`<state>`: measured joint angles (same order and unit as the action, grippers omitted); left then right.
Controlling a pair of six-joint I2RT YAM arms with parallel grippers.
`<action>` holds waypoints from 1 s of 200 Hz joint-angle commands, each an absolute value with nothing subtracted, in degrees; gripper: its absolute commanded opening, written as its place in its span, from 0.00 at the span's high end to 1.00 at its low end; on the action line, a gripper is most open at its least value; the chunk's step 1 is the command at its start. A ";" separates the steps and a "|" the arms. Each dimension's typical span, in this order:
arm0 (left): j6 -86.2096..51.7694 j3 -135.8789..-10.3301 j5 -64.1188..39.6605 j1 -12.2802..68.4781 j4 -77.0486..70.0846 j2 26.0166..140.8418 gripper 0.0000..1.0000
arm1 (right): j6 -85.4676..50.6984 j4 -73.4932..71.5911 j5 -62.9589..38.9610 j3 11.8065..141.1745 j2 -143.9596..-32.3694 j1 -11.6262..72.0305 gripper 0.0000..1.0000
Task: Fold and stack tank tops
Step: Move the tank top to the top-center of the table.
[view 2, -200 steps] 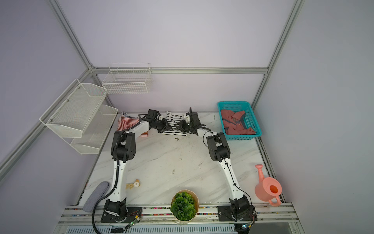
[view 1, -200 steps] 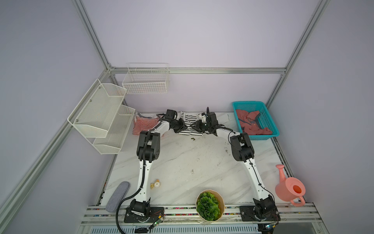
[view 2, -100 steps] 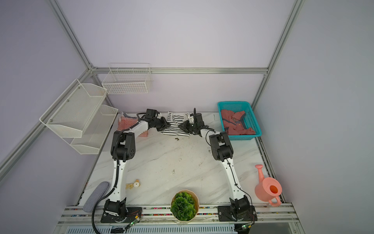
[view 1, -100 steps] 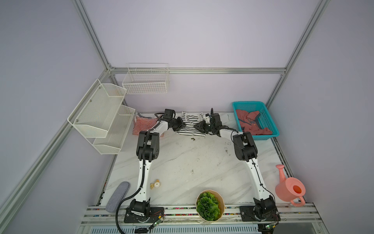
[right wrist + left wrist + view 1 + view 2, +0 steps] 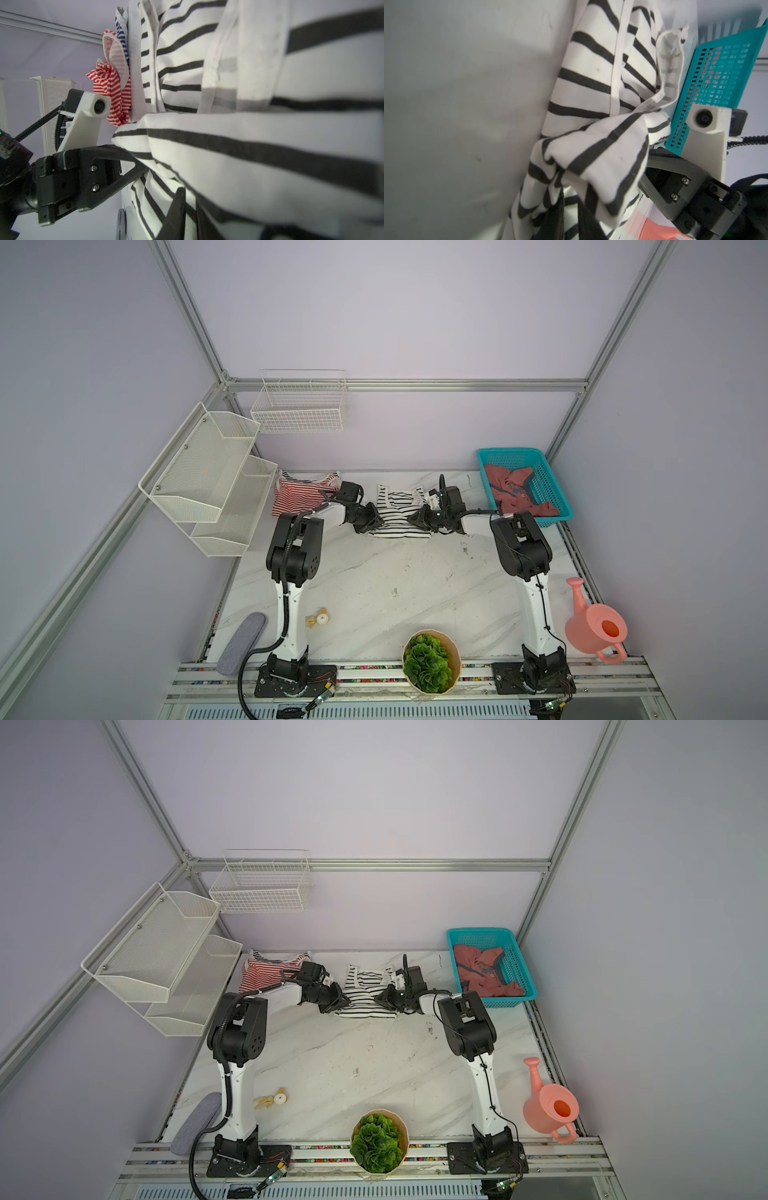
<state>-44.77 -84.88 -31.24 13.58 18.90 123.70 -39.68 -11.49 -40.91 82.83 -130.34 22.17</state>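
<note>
The black-and-white striped tank top [image 5: 397, 512] [image 5: 365, 994] lies flat at the back middle of the marble table [image 5: 395, 593]. My left gripper [image 5: 371, 523] [image 5: 571, 218] is shut on its near left corner. At the near right corner, my right gripper [image 5: 417, 519] [image 5: 190, 216] is shut on the hem. In both wrist views striped cloth runs between the dark fingers. The red-and-white striped tank top [image 5: 300, 497] [image 5: 113, 91] lies at the back left. The dusty-red tank top [image 5: 513, 493] sits crumpled in the teal basket [image 5: 555, 493] [image 5: 716, 72].
White wire shelves [image 5: 208, 477] and a wire basket [image 5: 299, 402] hang on the left and back walls. A potted plant [image 5: 430, 662], a pink watering can [image 5: 594, 624], a grey pad [image 5: 242, 643] and a small yellow-white toy [image 5: 319, 618] stand near the front.
My right gripper's jaws have closed on the striped top's hem. Both grippers have come a little toward the front, and the top now lies more spread out between them.
</note>
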 commanded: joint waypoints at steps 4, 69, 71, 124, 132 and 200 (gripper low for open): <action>-43.72 -77.85 -29.32 15.61 19.60 118.23 0.84 | -36.15 -4.85 -37.43 77.21 -127.77 24.57 0.84; -41.59 -82.07 -23.30 16.36 25.68 113.74 0.77 | -37.23 -5.60 -36.70 72.52 -118.57 26.60 0.69; -41.40 -82.61 -23.23 16.35 26.00 113.78 0.76 | -37.15 -5.51 -36.60 72.60 -118.19 26.62 0.68; -37.41 -89.87 -21.35 15.75 31.29 110.37 0.43 | -34.19 -0.14 -33.69 77.74 -111.36 26.48 0.53; -36.85 -89.89 -21.05 15.36 31.91 109.49 0.40 | -33.26 0.51 -33.66 77.97 -110.72 26.24 0.51; -27.76 -80.23 -17.82 13.97 32.34 102.35 0.32 | -21.98 12.78 -25.30 76.73 -109.00 23.61 0.31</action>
